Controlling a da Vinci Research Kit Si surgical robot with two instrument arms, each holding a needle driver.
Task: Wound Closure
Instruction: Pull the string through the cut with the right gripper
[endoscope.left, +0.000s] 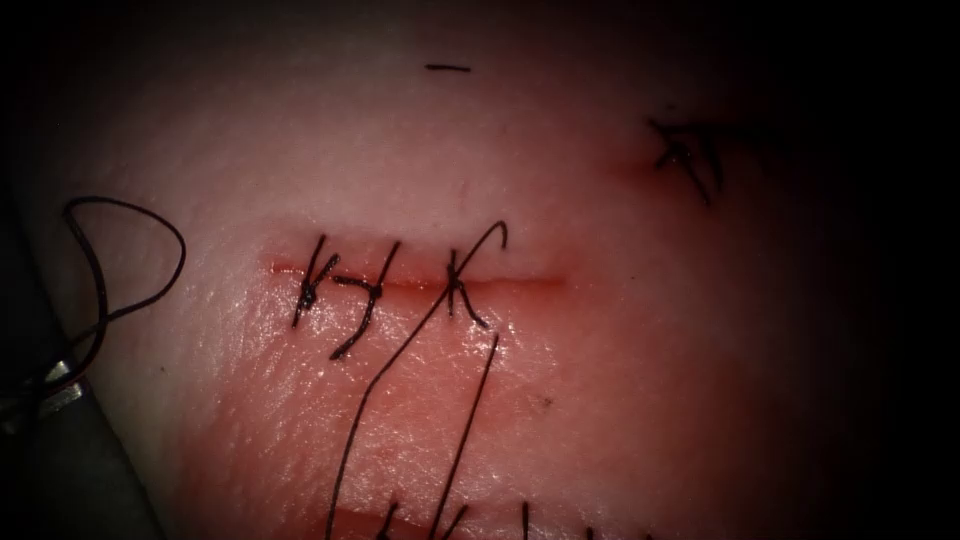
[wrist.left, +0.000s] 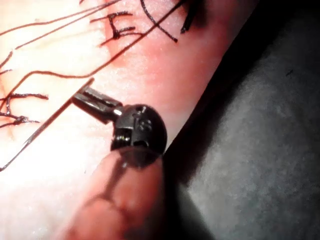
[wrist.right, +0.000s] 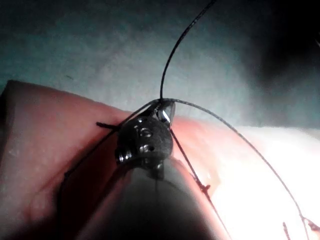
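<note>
Endoscope view: three stitches are seen across the cut. Left tool is closed on the needle; right tool is clamped on thread, likely for tension.

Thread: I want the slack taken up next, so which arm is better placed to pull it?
Right, probably: the right gripper appears shut on the thread, strands running off its tip. The left gripper is shut over the tissue; I cannot tell whether it holds the strand beside it.

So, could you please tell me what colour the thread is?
The thread is black, clearest in the endoscope view against the pink tissue.
</note>
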